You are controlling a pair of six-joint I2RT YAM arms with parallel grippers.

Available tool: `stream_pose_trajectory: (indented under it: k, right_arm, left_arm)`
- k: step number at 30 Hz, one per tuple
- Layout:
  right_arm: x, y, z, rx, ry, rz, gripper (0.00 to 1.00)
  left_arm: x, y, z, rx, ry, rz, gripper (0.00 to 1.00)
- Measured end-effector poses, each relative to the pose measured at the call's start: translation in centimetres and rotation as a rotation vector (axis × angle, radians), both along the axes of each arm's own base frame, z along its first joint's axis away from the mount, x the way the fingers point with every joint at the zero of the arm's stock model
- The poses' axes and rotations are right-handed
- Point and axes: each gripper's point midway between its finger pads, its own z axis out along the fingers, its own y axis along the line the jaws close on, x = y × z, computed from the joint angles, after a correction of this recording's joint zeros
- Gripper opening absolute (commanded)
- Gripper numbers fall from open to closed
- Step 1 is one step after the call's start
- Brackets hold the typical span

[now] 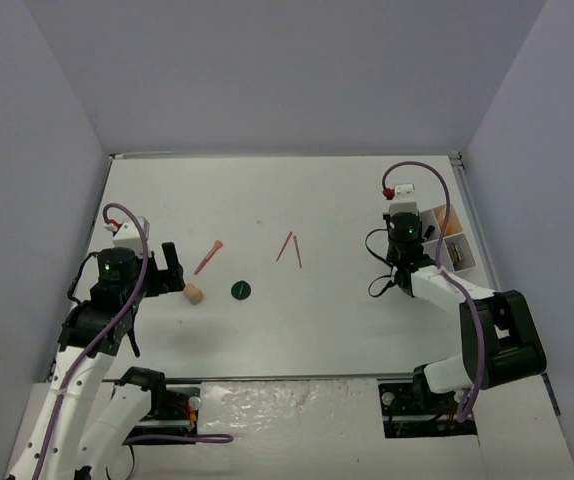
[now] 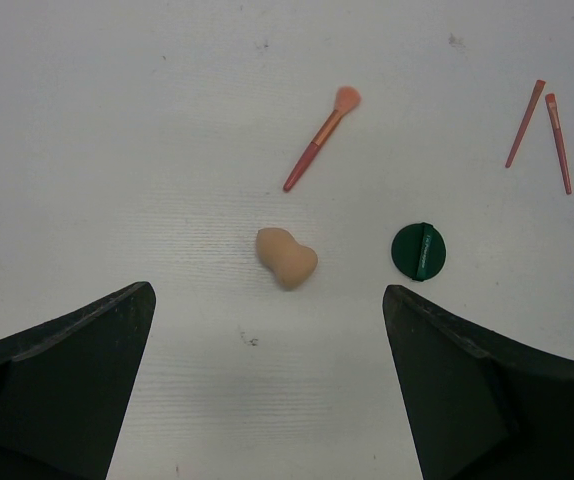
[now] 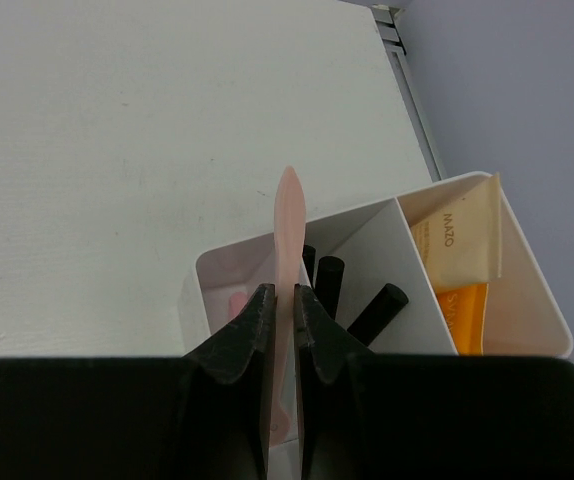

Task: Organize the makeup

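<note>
The right gripper [image 3: 285, 297] is clamped on a thin pale-pink stick [image 3: 288, 215], its black fingers pressed together on the lower part of the shaft. In the right wrist view the stick's long axis runs straight up the middle of the frame. Its tapered tip rises past the far wall of the white plastic compartment tray [image 3: 367, 214], which fills the lower centre and right. The fingers hang over the tray's left-hand compartment, beside the one with the black cylindrical sticks [image 3: 377, 308]. The beige squeeze tube [image 3: 464, 235] lies in the rightmost one. The coming move appears to turn on this alignment: the stick points along the compartment, not across it, so letting go there should drop it inside. How high it hangs above the floor of the tray I cannot tell.

The left gripper [image 2: 267, 292] stands wide apart and holds nothing. Just ahead of it, at the centre of the left wrist view, lies a beige egg-shaped sponge [image 2: 287, 258]. A dark-green disc [image 2: 419, 251] sits to the right and a pink-headed brush [image 2: 319, 140] lies slanted above. The left arm is plainly the nearer one to all three.
</note>
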Motion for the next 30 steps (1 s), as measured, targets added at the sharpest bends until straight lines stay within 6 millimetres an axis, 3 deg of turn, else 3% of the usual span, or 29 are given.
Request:
stream_pose_trajectory:
  k: [11,12,15,20,25,30]
  right_arm:
    - [1.1,-0.7,-2.3,-0.039,0.026,-0.008,0.02]
    - [1.1,-0.7,-2.5,-0.040,0.030,-0.008,0.05]
    - [1.1,-0.6,-2.8,-0.033,0.036,-0.006,0.29]
    - [1.0,-0.3,-3.1,0.000,0.032,-0.007,0.61]
    - [0.1,-0.1,-2.2,0.040,0.016,0.000,0.67]
    - [-0.8,0.9,1.8,0.111,-0.061,0.030,0.71]
  left_arm:
    - [0.0,0.0,0.0,0.000,-0.001,0.000,0.97]
    - [0.0,0.0,0.0,0.000,-0.001,0.000,0.97]
    - [0.0,0.0,0.0,0.000,-0.001,0.000,0.97]
    - [0.0,0.0,0.0,0.000,-0.001,0.000,0.97]
    - [0.0,0.0,0.0,-0.001,-0.001,-0.001,0.97]
    - [0.2,-0.2,-0.2,-0.002,0.011,-0.006,0.97]
